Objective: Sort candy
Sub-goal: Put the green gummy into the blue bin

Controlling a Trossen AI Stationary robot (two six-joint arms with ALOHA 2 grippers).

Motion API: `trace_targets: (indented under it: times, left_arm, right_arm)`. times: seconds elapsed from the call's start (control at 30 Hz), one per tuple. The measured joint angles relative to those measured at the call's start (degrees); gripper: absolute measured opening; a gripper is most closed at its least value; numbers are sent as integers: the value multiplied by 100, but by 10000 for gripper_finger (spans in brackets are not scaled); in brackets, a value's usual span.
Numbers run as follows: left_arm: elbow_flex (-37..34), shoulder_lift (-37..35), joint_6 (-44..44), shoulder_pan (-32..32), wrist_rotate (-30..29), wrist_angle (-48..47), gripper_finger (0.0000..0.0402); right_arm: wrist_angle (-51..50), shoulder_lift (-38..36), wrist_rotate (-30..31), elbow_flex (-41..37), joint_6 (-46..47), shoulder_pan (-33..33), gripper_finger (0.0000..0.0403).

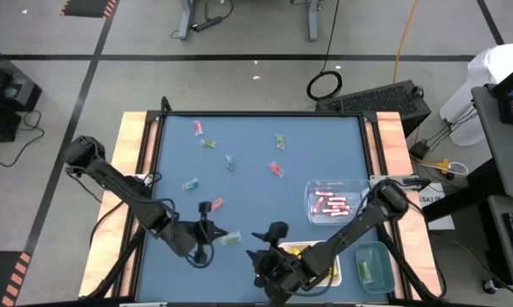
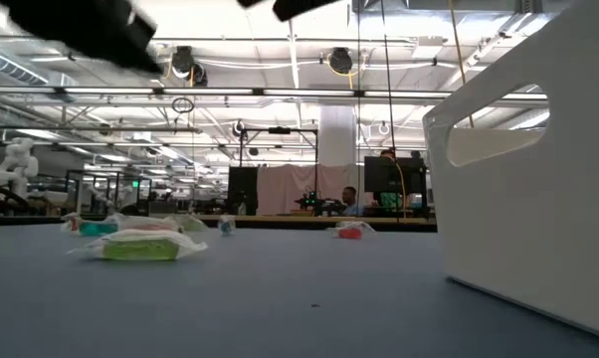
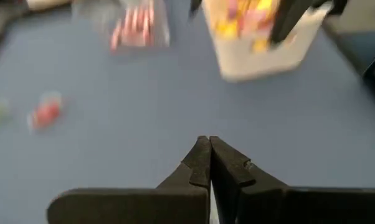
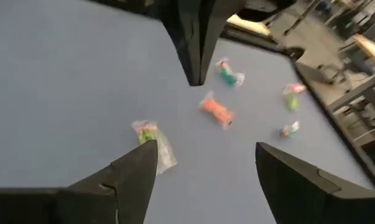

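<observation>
Candy lies scattered on the blue table (image 1: 256, 192): a green piece (image 1: 231, 239), a pink one (image 1: 216, 205), a teal one (image 1: 190, 183) and several more toward the far side. My left gripper (image 1: 212, 232) hovers shut near the front, just left of the green piece. It shows shut in its own wrist view (image 3: 206, 146) and holds nothing. My right gripper (image 1: 261, 239) comes in from the right and stands open (image 4: 206, 149) above the table. The green piece (image 4: 149, 134) lies beside one of its fingertips, with an orange piece (image 4: 215, 111) farther on.
At the right stand a clear tray (image 1: 354, 183) of pink sticks, a white tray (image 1: 301, 249) of yellow packets partly under my right arm, and a green-tinted tray (image 1: 371, 263). In the low view the white tray's wall (image 2: 538, 199) fills the right side. Wooden strips (image 1: 133, 145) edge the table.
</observation>
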Motion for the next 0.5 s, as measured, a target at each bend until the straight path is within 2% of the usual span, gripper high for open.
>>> trace_targets:
  times: [0.1, 0.2, 0.3, 0.5]
  left_arm:
    - [-283, 178, -887, -78, 0, -96, 16]
    - [-531, 390, -1444, -194, -6, -57, 53]
    - [-769, 615, -1855, -253, -18, 14, 108]
    - [-887, 1158, -1805, -258, 10, 547, 226]
  right_arm:
    - [9, 63, -96, 0, -13, -68, 258]
    - [20, 67, -110, 0, 60, -95, 258]
    - [81, 65, -106, 2, 56, -95, 258]
    - [123, 65, -112, 2, 33, -90, 258]
